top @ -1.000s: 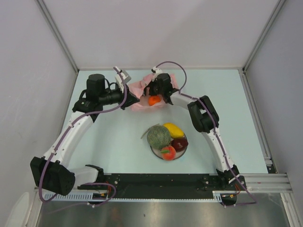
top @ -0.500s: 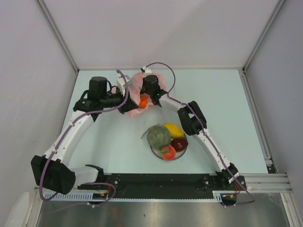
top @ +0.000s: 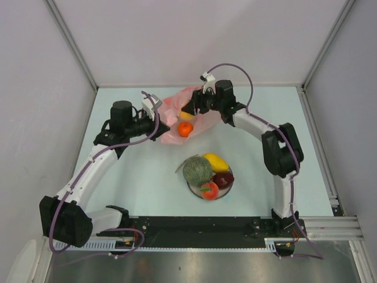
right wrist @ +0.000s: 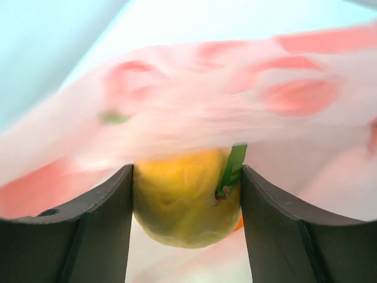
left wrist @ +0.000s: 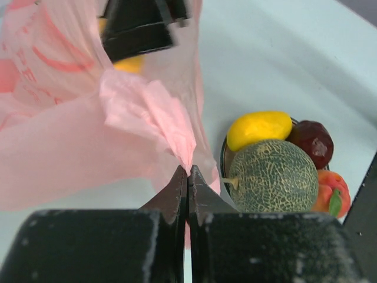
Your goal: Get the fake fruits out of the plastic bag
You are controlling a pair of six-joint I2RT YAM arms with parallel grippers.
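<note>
A pale blue bench (top: 129, 171) carries everything. Largest on it is the bag (top: 171, 125), thin pink film with red print, lifted and bunched between the two sets of fingers at the far middle of the bench. The left fingers (left wrist: 182, 187) are pressed together, pinching a gathered fold of the bag's edge; the film fans up and away from their tips. The right fingers (top: 191, 109), just across the bag from the left ones, are clamped on a yellow fruit (right wrist: 187, 203) with a green leaf, one finger against each side of it and pink film right behind it. Well nearer the arm bases than both sets of fingers sits a plate (left wrist: 223, 158), apart from the bag. The melon (top: 197, 170), grey-green and netted with a pale stem, fills the plate's left half and is the biggest fruit. Touching it, on the side nearer the right fingers, lies a yellow oval (top: 216, 161). Beside that is a dark red piece (top: 223, 179), then a red piece (top: 208, 190) with a green leaf, farthest from the fingers. An orange ball (top: 185, 130) lies at the bag's near edge, just below the right fingers; no film covers it.
</note>
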